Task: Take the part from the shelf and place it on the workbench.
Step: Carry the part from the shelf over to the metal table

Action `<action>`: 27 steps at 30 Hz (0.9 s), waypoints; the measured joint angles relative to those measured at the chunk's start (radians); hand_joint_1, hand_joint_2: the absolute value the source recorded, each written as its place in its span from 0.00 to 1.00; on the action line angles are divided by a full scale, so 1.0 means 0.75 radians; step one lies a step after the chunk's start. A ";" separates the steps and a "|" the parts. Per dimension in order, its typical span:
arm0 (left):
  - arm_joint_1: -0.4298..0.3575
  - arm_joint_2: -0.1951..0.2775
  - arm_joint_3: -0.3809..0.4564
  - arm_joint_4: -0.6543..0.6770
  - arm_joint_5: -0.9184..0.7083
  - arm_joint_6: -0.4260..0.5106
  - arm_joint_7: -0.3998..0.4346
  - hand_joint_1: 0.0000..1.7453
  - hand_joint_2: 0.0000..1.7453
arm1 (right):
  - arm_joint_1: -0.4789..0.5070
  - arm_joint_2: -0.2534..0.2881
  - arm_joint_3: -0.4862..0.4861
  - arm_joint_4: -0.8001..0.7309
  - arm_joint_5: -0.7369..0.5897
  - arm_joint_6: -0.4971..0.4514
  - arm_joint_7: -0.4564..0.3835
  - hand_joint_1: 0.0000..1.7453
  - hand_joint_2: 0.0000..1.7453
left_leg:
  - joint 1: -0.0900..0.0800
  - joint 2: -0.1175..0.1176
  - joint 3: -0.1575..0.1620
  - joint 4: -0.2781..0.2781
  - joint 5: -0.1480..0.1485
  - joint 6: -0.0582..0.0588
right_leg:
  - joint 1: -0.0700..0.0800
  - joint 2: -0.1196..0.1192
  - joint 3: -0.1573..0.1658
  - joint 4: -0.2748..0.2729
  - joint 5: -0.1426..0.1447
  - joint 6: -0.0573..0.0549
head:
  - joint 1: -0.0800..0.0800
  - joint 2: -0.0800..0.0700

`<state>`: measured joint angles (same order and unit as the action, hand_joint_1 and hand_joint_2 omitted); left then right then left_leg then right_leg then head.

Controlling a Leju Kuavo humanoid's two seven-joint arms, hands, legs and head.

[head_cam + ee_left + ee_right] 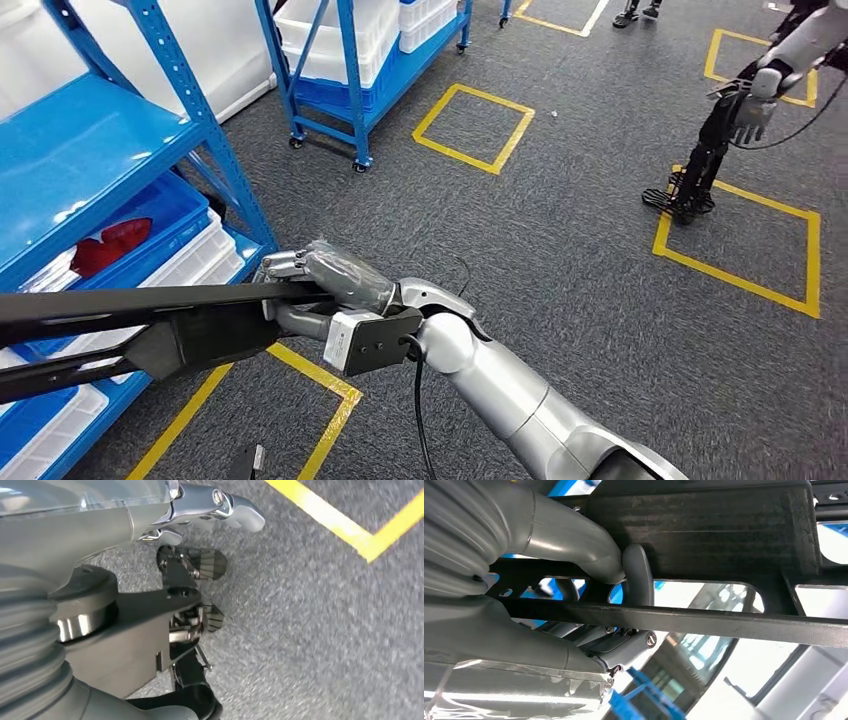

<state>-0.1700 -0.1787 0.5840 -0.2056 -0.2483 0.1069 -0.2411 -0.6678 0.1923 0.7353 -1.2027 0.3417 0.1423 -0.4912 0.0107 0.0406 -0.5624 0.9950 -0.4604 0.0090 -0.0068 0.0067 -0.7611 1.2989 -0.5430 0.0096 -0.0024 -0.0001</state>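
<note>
The part is a long black flat frame [130, 320] with cut-outs, stretching from the picture's left edge to my right hand [330, 285]. That hand grips its near end, in front of the blue shelf [200, 120]. In the right wrist view the thick grey thumb [636, 575] hooks through an opening in the black part [704, 530], with the other fingers wrapped under a bar. My left hand [195, 590] hangs over grey floor and holds nothing, its fingers apart.
A blue bin [170, 215] on the shelf holds a red object [110, 245], with white bins below. A second blue rack on wheels [345, 80] stands further back. Another robot [740, 110] stands at the far right. Yellow tape squares [470, 125] mark the grey floor.
</note>
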 joint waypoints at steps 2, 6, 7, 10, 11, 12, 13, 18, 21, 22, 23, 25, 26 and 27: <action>-0.003 0.000 0.002 0.000 0.001 -0.008 -0.005 0.00 1.00 | 0.000 -0.001 0.000 0.002 0.001 0.000 0.000 1.00 1.00 | -0.003 0.032 0.001 0.003 -0.003 -0.002 | 0.002 -0.020 0.079 -0.136 0.072 -0.007 | 0.000 0.000; -0.007 0.000 0.008 0.000 0.000 -0.013 -0.015 0.00 1.00 | -0.012 0.002 0.000 0.003 0.001 0.000 0.000 1.00 1.00 | -0.016 0.081 0.002 0.008 -0.012 -0.021 | 0.028 -0.102 0.200 -0.372 0.125 -0.037 | -0.002 0.000; -0.007 0.000 0.009 0.000 -0.001 -0.013 -0.017 0.00 1.00 | -0.014 0.003 0.000 0.004 0.001 0.001 0.000 1.00 1.00 | -0.017 0.093 0.004 0.009 -0.013 -0.027 | 0.029 -0.084 0.197 -0.374 0.130 -0.043 | -0.002 0.000; -0.008 0.000 0.011 0.000 -0.003 -0.011 -0.023 0.00 1.00 | -0.018 0.005 0.001 0.005 0.001 0.003 0.000 1.00 1.00 | -0.008 0.050 -0.014 0.060 -0.059 -0.049 | 0.019 -0.040 0.200 -0.388 0.142 -0.063 | -0.002 0.000; -0.006 0.000 0.012 0.000 -0.003 -0.009 -0.025 0.00 1.00 | -0.020 0.008 0.001 0.006 0.001 0.004 0.000 1.00 1.00 | -0.005 0.014 -0.040 0.123 -0.097 -0.054 | 0.015 -0.026 0.201 -0.391 0.145 -0.068 | -0.003 0.000; -0.003 0.001 0.014 0.000 -0.003 -0.008 -0.026 0.00 1.00 | -0.021 0.012 0.003 0.008 0.001 0.006 0.000 1.00 1.00 | -0.003 -0.017 -0.078 0.209 -0.140 -0.058 | 0.015 -0.010 0.201 -0.391 0.147 -0.071 | -0.004 0.000; 0.001 0.001 0.016 0.000 -0.003 -0.006 -0.027 0.00 1.00 | -0.022 0.015 0.005 0.011 0.000 0.007 0.000 1.00 1.00 | -0.002 -0.032 -0.119 0.301 -0.177 -0.061 | 0.016 0.007 0.201 -0.390 0.147 -0.073 | -0.005 0.000; 0.007 0.004 0.019 0.000 -0.003 -0.006 -0.028 0.00 1.00 | -0.027 0.021 0.012 0.027 -0.002 0.021 0.000 1.00 1.00 | 0.010 -0.083 -0.086 0.201 -0.060 -0.065 | 0.012 0.099 0.200 -0.375 0.145 -0.067 | -0.005 0.000; 0.006 0.005 0.021 0.000 -0.003 -0.016 -0.026 0.00 1.00 | -0.040 0.032 0.015 0.030 -0.005 0.024 0.001 1.00 1.00 | 0.018 -0.154 -0.019 0.042 -0.016 -0.056 | 0.009 0.147 0.180 -0.362 0.149 -0.044 | -0.004 0.000; 0.005 0.006 0.021 0.000 -0.002 -0.019 -0.024 0.00 1.00 | -0.042 0.034 0.017 0.031 -0.007 0.025 0.002 1.00 1.00 | 0.016 -0.148 -0.018 0.035 -0.016 -0.049 | 0.008 0.161 0.173 -0.362 0.154 -0.034 | -0.004 0.000; 0.003 0.005 0.021 0.000 -0.002 -0.022 -0.023 0.00 1.00 | -0.044 0.035 0.017 0.032 -0.009 0.025 0.003 1.00 1.00 | 0.017 -0.134 -0.018 0.032 -0.013 -0.040 | 0.007 0.172 0.167 -0.363 0.157 -0.026 | -0.004 0.000; -0.001 0.005 0.022 0.000 0.001 -0.026 -0.022 0.00 1.00 | -0.049 0.037 0.018 0.034 -0.015 0.027 0.003 1.00 1.00 | 0.019 -0.105 -0.014 0.019 -0.004 -0.020 | 0.010 0.131 0.148 -0.328 0.132 -0.014 | 0.001 0.000; -0.002 0.006 0.022 0.000 0.003 -0.027 -0.022 0.00 1.00 | -0.055 0.039 0.019 0.036 -0.019 0.028 0.003 1.00 1.00 | 0.019 -0.087 -0.012 0.013 0.000 -0.012 | 0.012 0.092 0.121 -0.271 0.097 -0.010 | 0.005 0.000; -0.001 0.007 0.022 -0.001 0.006 -0.028 -0.022 0.00 1.00 | -0.060 0.042 0.020 0.037 -0.024 0.030 0.003 1.00 1.00 | 0.014 -0.069 -0.012 0.012 0.001 -0.006 | 0.012 0.047 0.083 -0.188 0.053 -0.006 | 0.009 0.000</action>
<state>-0.1707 -0.1735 0.6008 -0.2060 -0.2437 0.0855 -0.2576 -0.7125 0.2238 0.7503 -1.1747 0.3240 0.1650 -0.4888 0.0211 -0.0114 -0.5715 1.0038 -0.4600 0.0044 0.0025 0.0418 -0.6992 1.1579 -0.5031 0.0054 0.0047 -0.0001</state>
